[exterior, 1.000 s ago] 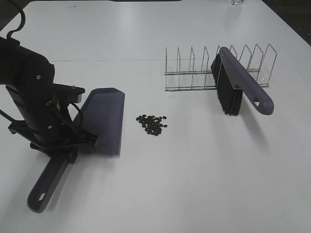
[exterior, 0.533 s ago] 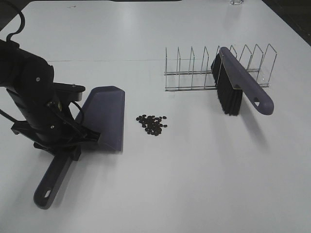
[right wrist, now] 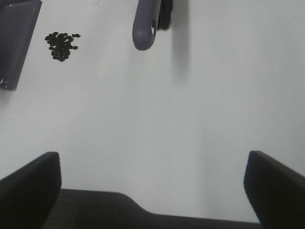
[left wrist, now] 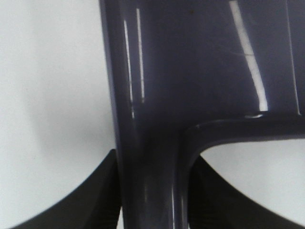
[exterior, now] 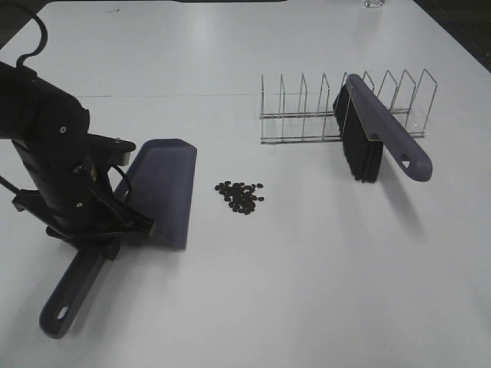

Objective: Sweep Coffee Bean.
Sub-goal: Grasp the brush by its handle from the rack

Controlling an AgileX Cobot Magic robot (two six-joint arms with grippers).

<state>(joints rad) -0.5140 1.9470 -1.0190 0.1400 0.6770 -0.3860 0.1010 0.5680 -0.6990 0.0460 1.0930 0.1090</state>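
left claw (left wrist: 151, 193) pinches dustpan (exterior: 165, 184) handle, lower left of frame; pan shifts only slightly from a moment ago | beans (exterior: 242, 196) heaped at centre, near its lip, not yet swept | right claw (right wrist: 152, 188) spread; brush (exterior: 380, 134) untouched, upper right

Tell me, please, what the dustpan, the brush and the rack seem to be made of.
Dustpan: probably moulded plastic, purple-grey and glossy; the left wrist view shows bright light streaks on it.
Brush: likely the same plastic for the back and handle, with black, matte bristles, probably synthetic.
Rack: thin metal wire, shiny, seemingly chromed.
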